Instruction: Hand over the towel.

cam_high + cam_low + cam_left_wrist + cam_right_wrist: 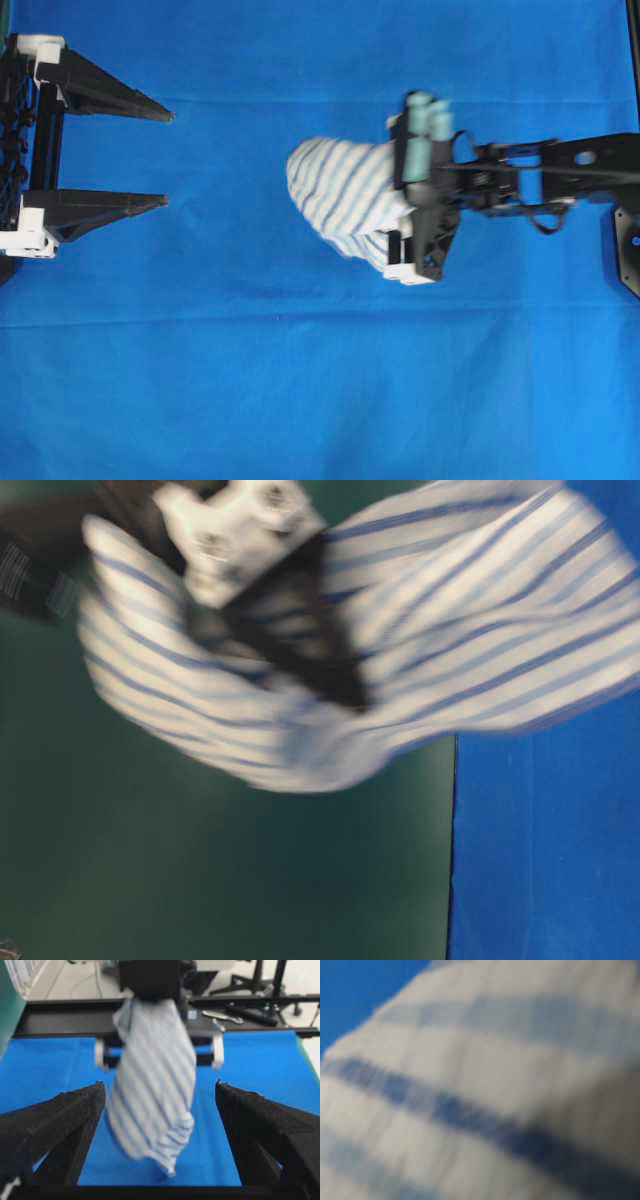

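Overhead, left to right: left gripper [168, 160] with its 2 fingers spread wide and empty, well apart from the striped towel [340, 190], which hangs above the blue cloth [300, 400], pinched by the closed right gripper [400, 190].

Plain bright blue cloth [300, 400] covers counter edge to edge in overhead view, faint fold lines crossing it. Table-level view: dark green flat panel [200, 880] left, blue cloth hanging right, straight vertical seam between. Left wrist view, far side: black metal frame rail [60, 1017] along cloth edge, pale grey floor [75, 980] beyond, black stand legs [260, 980] upper right, silver tool [222, 1016] on rail. Light even, bright.
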Controlling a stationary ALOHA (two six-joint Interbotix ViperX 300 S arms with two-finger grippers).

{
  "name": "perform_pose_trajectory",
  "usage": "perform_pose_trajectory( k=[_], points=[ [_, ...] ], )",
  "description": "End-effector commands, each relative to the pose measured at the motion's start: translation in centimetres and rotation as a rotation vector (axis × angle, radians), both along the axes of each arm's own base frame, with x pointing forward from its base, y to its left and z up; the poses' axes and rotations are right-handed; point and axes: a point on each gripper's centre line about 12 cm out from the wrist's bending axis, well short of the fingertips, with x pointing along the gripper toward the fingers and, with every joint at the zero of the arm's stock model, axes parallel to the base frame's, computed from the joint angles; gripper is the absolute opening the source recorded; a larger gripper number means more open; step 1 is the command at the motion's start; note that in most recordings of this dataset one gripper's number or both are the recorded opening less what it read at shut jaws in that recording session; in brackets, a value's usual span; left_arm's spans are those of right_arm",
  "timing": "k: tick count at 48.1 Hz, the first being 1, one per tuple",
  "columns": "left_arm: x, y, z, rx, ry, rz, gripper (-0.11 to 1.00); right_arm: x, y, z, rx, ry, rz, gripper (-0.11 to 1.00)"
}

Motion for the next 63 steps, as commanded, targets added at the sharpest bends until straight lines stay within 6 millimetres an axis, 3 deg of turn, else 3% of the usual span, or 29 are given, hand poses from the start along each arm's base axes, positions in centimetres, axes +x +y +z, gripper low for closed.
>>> perform_pose_trajectory(
  k=[1,20,46,57,60,63],
  points=[
    [0.2,0.0,0.5,-0.003,-0.011,-0.001,0.90,0.8,0.2,-0.3,0.004,0.086,0.005,0.03],
    [0.2,0.0,0.2,0.000,-0.005,0.000,0.90,2.9,0.2,-5.8,0.001,0.258,0.008,0.03],
    [0.3,0.0,0.3,0.005,-0.009,-0.001,0.90,3.6,0.3,-5.7,0.002,0.204,0.007,0.05],
    [0.3,0.0,0.3,0.005,-0.009,-0.001,0.90,3.9,0.2,-5.2,-0.010,0.164,0.014,0.66],
    [0.3,0.0,0.3,0.005,-0.009,0.000,0.90,3.8,0.2,-5.0,-0.010,0.161,0.014,0.72],
    [0.3,0.0,0.2,0.005,-0.008,-0.001,0.90,3.6,0.2,-4.4,-0.009,0.157,0.013,0.70]
  ],
)
